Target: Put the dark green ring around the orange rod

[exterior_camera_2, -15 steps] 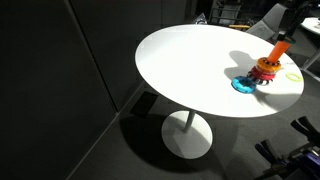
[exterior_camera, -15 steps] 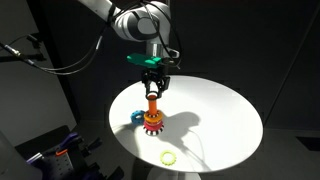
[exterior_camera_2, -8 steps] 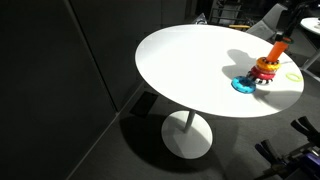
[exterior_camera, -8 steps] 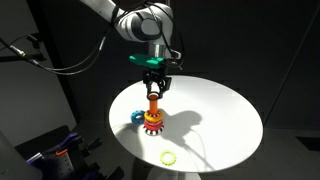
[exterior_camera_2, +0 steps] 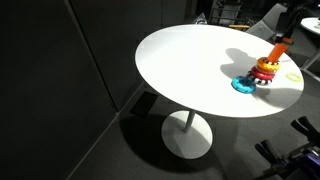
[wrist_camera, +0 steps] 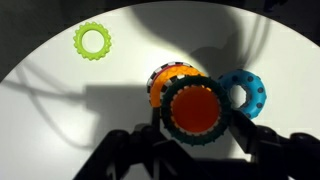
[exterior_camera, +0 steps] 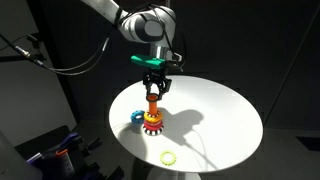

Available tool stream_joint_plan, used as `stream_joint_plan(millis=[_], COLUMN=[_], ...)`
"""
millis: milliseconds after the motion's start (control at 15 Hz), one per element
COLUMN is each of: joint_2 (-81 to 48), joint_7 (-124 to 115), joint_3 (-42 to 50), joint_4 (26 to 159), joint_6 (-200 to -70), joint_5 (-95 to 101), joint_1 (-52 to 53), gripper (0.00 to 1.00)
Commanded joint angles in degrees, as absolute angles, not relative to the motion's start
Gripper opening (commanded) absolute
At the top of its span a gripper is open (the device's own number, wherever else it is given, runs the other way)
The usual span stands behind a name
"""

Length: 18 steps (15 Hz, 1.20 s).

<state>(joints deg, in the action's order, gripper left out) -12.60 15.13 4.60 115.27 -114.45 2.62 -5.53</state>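
- Dark green ring [wrist_camera: 167, 112]: clamped between the closed fingers of the end effector [exterior_camera: 154, 88], at the top of the orange rod [exterior_camera: 153, 104], whose tip shows through its hole.
- Rod stands on the white counter [exterior_camera: 220, 115], with a blue ring [wrist_camera: 243, 92] beside its base.

Arm [exterior_camera: 110, 12] entering from the upper edge, wrist vertical; end effector [exterior_camera: 154, 90] pointing straight down, its fingers [wrist_camera: 243, 135] closed on opposite sides of the dark green ring [wrist_camera: 196, 84]
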Motion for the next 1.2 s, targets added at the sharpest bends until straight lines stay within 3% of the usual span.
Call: stream_joint_plan(millis=[0,67,267,1133], joint_2=[-13.74,-13.79,-13.72,-10.42], joint_7=[14.38,14.35,14.14,13.05], joint_3=[4.33,4.34,4.38,4.88], joint_4=[112.57,112.44,112.37,116.98], joint_6=[-111.56,-111.26,-111.21,-123.56], joint_5=[2.85,2.95,3.33,6.24], joint_1=[-5.76,-5.75,-5.68,-5.88], gripper=[0.45,0.93,1.0,1.0])
